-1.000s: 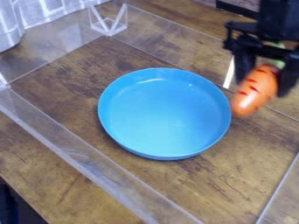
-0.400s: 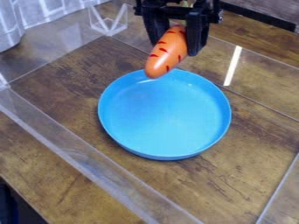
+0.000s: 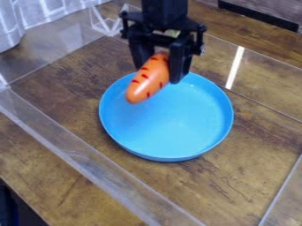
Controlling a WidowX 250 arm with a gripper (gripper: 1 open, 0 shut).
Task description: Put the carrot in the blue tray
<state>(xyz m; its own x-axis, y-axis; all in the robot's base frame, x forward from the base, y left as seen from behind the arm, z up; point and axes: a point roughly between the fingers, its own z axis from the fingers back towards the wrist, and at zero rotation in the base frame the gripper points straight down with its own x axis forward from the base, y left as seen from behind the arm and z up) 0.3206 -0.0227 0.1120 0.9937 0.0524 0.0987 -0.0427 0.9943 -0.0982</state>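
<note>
One gripper [image 3: 162, 60], black, comes down from the top of the view with its fingers pointing at the table. Its jaws are clamped on one carrot [image 3: 147, 79], holding it near the upper end. The carrot is orange with a few dark stripes; it hangs tilted, its lower tip slanting toward the left of the view. Its leafy top is hidden behind the fingers, so nothing can be said of it.

One tray [image 3: 168, 152] lies on the table [image 3: 253, 190]: a round, shallow, bright-blue dish with a raised rim. Nothing lies inside it. The carrot hangs in the air over the tray's far-left rim, partly over the blue floor and partly over the edge. Whether the tip touches the rim cannot be told from this one view; it looks to be just above it.

The table is dark wood planking, and one bright strip of reflected light falls on it just to the right of the tray. One clear plastic wall [image 3: 71, 146] runs along the near-left side of the table, from the left edge down toward the bottom of the view, with the tray near it but apart. At the far-left corner stands one small clear plastic thing [image 3: 109, 19] with angled edges, too faint to name further.
</note>
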